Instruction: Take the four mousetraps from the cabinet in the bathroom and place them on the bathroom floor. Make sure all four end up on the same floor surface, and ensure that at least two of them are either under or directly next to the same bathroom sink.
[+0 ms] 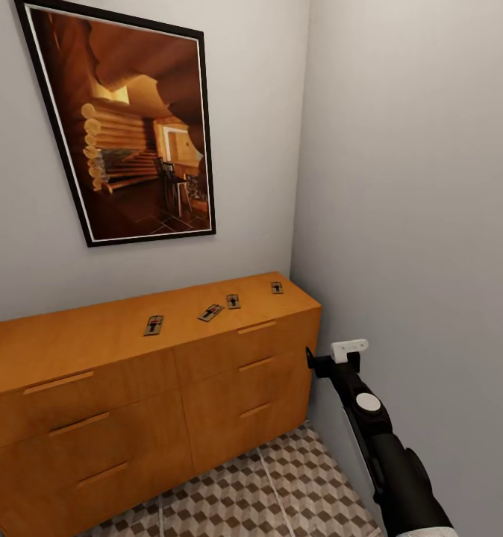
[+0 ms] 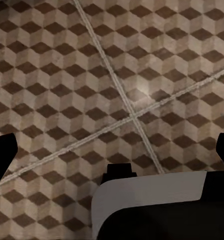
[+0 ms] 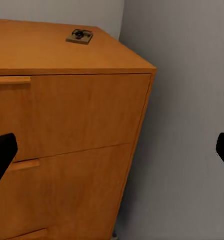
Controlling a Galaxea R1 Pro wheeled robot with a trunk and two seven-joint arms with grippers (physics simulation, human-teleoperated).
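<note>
On top of the orange-brown cabinet (image 1: 132, 373) lie four mousetraps (image 1: 154, 325), (image 1: 211, 312), (image 1: 233, 300), (image 1: 277, 287), spread left to right, all apart. The right gripper (image 3: 112, 150), jaws spread wide and empty, faces the cabinet's right end; the left gripper (image 2: 112, 155), equally wide and empty, hangs over the bathroom floor (image 2: 116, 75).

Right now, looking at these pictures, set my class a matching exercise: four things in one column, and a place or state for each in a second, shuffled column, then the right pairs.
Column one:
1. four small flat wooden mousetraps
2. dark-framed picture of a log interior
3. brown-and-beige cube-patterned tile floor
4. right gripper

Column two:
A. hanging on the wall above the cabinet
B. lying on top of the orange-brown wooden cabinet
C. beside the cabinet's right end, near the wall
D. below the cabinet front

Pairs: 1-B, 2-A, 3-D, 4-C
</note>
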